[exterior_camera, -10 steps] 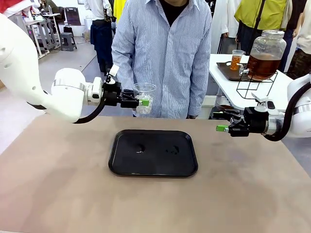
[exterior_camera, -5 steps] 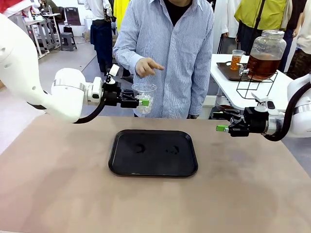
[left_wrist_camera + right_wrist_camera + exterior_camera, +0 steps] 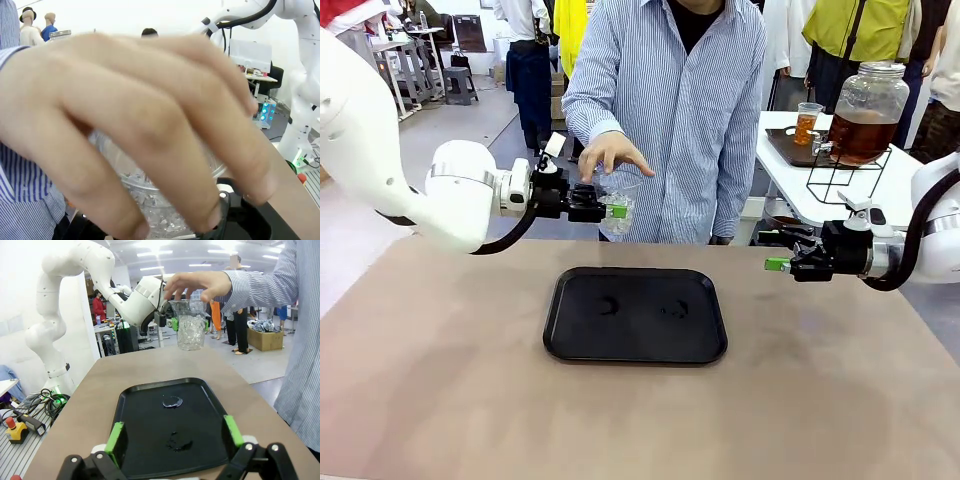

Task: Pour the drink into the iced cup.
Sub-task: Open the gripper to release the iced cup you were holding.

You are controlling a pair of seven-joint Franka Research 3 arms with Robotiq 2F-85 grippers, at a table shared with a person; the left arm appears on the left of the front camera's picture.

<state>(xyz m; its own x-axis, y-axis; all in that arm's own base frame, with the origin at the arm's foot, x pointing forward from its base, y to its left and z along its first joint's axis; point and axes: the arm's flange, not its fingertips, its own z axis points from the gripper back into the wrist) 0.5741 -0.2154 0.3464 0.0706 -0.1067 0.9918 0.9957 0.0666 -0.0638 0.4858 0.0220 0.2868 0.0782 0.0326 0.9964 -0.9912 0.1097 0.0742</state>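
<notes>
Left jaws (image 3: 612, 210): clamped on iced cup (image 3: 617, 205), held above tray (image 3: 635, 315).
Person's hand (image 3: 610, 155): over the cup rim, above the left jaws.
Right jaws (image 3: 778, 264): open, empty.
Drink (image 3: 861, 135): in dispenser jar, behind right jaws.

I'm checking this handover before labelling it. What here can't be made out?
- Left wrist view: the person's hand, close and blurred, covers most of the iced cup.
- Front view: the cup's rim is behind that hand.
- Front view: the far jar's tap is too small to read.
</notes>
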